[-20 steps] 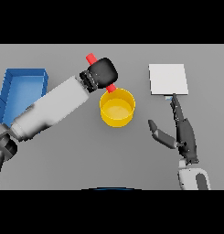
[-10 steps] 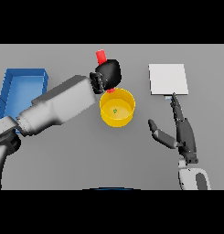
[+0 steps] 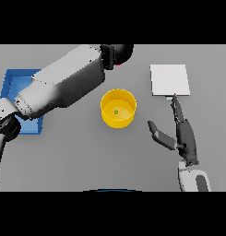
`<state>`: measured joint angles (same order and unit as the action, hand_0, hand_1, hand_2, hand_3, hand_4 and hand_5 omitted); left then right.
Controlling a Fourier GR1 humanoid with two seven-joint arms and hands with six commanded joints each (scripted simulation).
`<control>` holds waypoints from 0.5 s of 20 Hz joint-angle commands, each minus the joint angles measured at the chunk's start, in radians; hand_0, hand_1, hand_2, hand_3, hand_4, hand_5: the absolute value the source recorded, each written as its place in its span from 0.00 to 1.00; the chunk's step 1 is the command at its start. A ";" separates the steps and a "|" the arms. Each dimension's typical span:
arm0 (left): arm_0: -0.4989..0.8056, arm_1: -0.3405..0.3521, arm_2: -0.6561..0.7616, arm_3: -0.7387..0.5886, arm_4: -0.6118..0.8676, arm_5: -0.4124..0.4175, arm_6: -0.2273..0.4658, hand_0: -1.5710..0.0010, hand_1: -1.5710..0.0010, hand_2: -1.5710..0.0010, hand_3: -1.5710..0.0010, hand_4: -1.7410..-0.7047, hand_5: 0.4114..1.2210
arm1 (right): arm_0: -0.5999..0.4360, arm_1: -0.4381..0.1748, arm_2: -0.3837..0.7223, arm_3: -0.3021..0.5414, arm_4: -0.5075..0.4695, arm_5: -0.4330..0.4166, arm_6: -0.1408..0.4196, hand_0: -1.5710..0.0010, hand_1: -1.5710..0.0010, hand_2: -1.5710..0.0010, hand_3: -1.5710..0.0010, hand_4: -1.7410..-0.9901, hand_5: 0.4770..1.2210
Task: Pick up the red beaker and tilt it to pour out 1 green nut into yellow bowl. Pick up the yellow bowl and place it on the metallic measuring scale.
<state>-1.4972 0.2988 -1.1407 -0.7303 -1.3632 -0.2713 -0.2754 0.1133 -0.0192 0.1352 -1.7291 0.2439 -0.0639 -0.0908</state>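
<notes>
Since the earlier frame, the left hand (image 3: 118,54) has swung toward the surface's far edge, fingers curled round the red beaker (image 3: 119,64). One green nut (image 3: 116,112) lies in the yellow bowl (image 3: 118,109) mid-surface; pouring looks done. Next: bowl onto scale (image 3: 169,79). Right hand (image 3: 184,133) waits spread beside the bowl.

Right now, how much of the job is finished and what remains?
Pouring looks done: a green nut lies in the yellow bowl. The left hand holds the red beaker beyond the bowl. Left: the bowl must go onto the measuring scale; the right hand is open beside it.
</notes>
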 commanded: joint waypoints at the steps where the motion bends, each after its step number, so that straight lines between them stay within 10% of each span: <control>1: -0.030 0.012 0.029 0.024 0.015 -0.004 0.000 0.00 0.00 0.00 0.00 0.01 1.00 | -0.010 0.006 0.006 0.004 0.009 -0.005 0.000 1.00 1.00 1.00 1.00 0.81 0.11; 10: -0.161 0.179 0.557 0.351 0.393 -0.054 0.191 0.00 0.00 0.00 0.04 0.01 1.00 | -0.015 -0.009 0.006 0.016 -0.030 0.038 -0.036 1.00 1.00 1.00 1.00 0.85 0.14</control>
<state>-1.6579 0.4809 -0.5842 -0.3785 -0.9713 -0.3271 -0.0807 0.0993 -0.0282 0.1415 -1.7134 0.2144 -0.0259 -0.1269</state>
